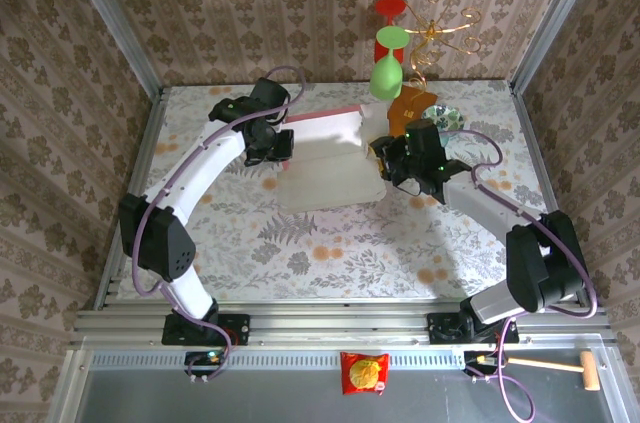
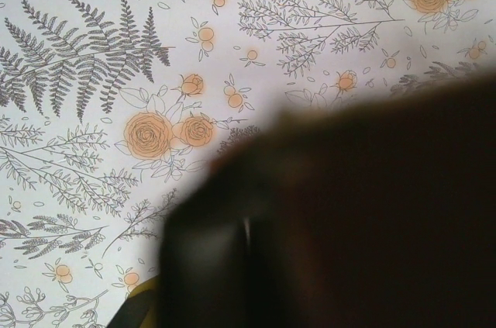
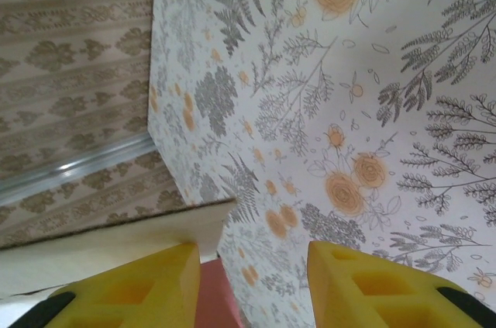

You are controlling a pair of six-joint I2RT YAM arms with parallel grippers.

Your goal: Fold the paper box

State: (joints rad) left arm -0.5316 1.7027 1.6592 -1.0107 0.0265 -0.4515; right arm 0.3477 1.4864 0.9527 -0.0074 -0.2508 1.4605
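The paper box point(image 1: 325, 168) lies mid-table, whitish inside up, with a pink edge along its far side. My left gripper point(image 1: 274, 147) is at the box's left edge. In the left wrist view a dark blurred shape point(image 2: 349, 219) covers the jaws, which read as shut; a grip on the box cannot be made out. My right gripper point(image 1: 386, 165) is at the box's right edge. In the right wrist view it point(image 3: 252, 266) stands open, its left yellow finger point(image 3: 139, 289) against a whitish flap point(image 3: 116, 239), with pink card point(image 3: 213, 297) showing between the fingers.
An orange-brown packet point(image 1: 410, 108) lies just behind the right gripper. Green and red ornaments on a gold wire stand point(image 1: 390, 68) are at the back. A red snack packet point(image 1: 364, 373) and a wooden mallet point(image 1: 560, 367) lie on the near ledge. Patterned walls enclose the table.
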